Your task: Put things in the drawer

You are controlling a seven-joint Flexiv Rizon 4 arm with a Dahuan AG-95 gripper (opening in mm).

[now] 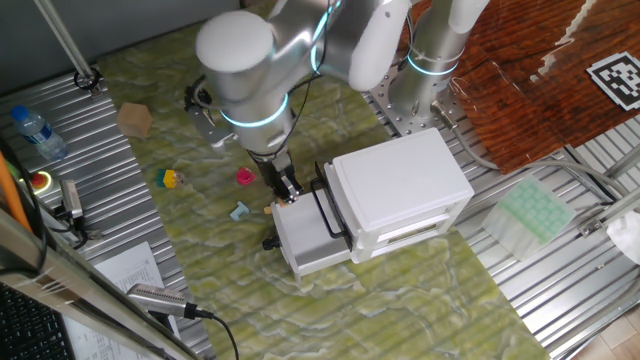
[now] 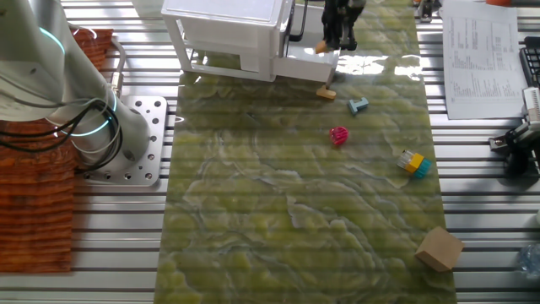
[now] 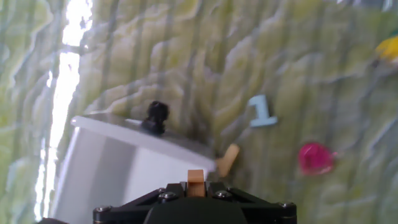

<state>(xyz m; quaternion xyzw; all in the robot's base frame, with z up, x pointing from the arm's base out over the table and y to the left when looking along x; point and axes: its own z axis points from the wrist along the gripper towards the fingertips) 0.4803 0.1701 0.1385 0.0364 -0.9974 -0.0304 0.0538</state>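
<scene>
My gripper [image 1: 288, 192] hangs over the open white drawer [image 1: 312, 256], which is pulled out of the white cabinet [image 1: 400, 185]. In the hand view the gripper [image 3: 196, 182] is shut on a small orange piece [image 3: 196, 177], above the drawer's inside [image 3: 112, 168]. The other fixed view shows the gripper [image 2: 337, 35] at the drawer [image 2: 308, 66]. On the green mat lie a tan piece [image 3: 227, 160] against the drawer's corner, a light blue piece [image 3: 261, 112], a pink piece [image 3: 316, 157] and a yellow piece [image 3: 388, 48].
A black bar handle [image 1: 332, 215] sits between drawer and cabinet. A tan block [image 1: 134, 120] lies at the mat's far left. A water bottle [image 1: 38, 132], papers [image 2: 481, 55] and a pale green box [image 1: 535, 212] lie off the mat. The arm's base [image 2: 126, 139] stands beside the mat.
</scene>
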